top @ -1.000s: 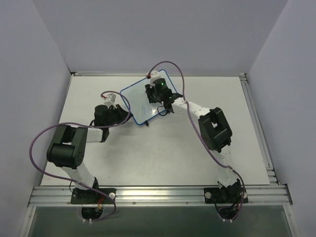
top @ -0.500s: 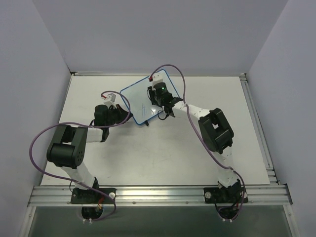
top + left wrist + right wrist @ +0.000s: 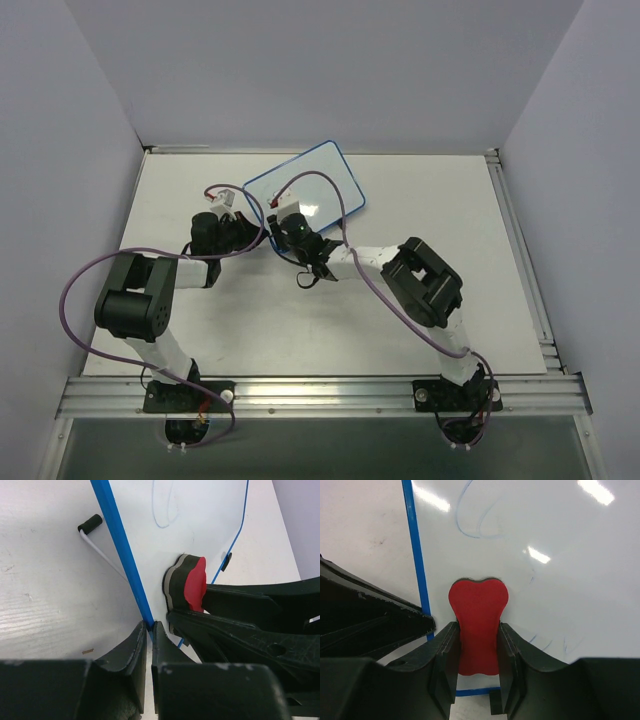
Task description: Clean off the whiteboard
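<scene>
Left gripper (image 3: 148, 630) pinches whiteboard (image 3: 200, 520) by its left blue rim. Right gripper (image 3: 477, 632) clamps red eraser (image 3: 478, 602) on board; blue scribbles (image 3: 477, 527) farther.

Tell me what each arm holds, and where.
Left jaws pinch the whiteboard by its blue rim; right jaws clamp the red eraser at its narrow waist.

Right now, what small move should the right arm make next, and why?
Probably slide the red eraser forward along the whiteboard onto the blue scribble. The right gripper is shut on the eraser near the board's corner, the scribble lies just ahead, and the left gripper pinches the blue rim.
</scene>
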{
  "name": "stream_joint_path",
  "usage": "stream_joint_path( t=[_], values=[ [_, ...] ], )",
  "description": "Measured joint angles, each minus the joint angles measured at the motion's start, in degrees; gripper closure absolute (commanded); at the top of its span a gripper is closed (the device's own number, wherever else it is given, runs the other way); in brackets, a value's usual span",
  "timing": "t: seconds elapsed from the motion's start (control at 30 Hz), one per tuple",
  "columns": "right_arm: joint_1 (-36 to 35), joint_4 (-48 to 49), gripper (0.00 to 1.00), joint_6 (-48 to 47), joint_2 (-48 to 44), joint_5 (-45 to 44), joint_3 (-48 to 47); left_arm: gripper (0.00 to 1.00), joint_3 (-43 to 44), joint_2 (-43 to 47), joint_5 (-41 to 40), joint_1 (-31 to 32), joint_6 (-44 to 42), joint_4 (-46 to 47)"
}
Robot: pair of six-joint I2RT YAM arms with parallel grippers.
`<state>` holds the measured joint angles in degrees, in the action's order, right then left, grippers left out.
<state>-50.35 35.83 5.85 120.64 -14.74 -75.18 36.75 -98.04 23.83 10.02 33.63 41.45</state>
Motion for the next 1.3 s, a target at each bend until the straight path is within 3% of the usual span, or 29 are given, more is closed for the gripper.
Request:
stream_joint_path(
  t=[0.23, 0.67, 0.97, 1.3],
  values=[
    [2.5, 3.2, 0.96, 2.5, -1.0, 3.6, 2.9, 0.98, 0.0, 0.0, 0.0, 0.0, 0.0, 0.1],
    [15.2, 8.1, 0.96, 5.5, -4.1, 5.2, 10.7, 0.98, 0.0, 0.0, 0.0, 0.3, 0.0, 0.3],
    [11.9, 8.7, 0.96, 4.4, -3.6, -0.5, 10.6, 0.98, 0.1, 0.0, -0.1, 0.4, -0.1, 0.3],
    [-0.8, 9.0, 0.96, 4.8, -0.8, -5.6, 7.1, 0.98, 0.0, 0.0, -0.4, 0.4, -0.4, 0.3]
  ],
)
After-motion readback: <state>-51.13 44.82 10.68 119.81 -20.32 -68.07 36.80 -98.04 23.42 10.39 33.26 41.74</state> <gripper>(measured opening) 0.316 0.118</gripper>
